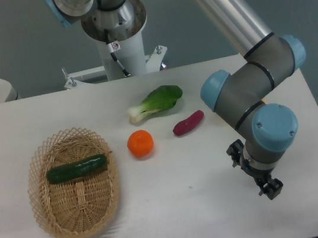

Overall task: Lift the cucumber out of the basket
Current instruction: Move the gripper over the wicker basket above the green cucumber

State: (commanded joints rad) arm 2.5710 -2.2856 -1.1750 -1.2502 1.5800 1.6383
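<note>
A smooth, dark green cucumber [76, 168] lies across the oval woven wicker basket [60, 225] on the matte white table [179, 212]; the black end effector [256, 175] hangs well apart, its spread indiscernible.

White table [179, 212] carrying a wicker basket [45, 205] at left, an orange [140, 143] near the middle, a bok choy [156, 102] behind it, and a purple sweet potato [188, 123] just right of the orange.

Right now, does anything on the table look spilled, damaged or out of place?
Nothing stands out. The dark green cucumber lies crosswise inside the oval wicker basket; the other produce sits intact on the white table.
</note>
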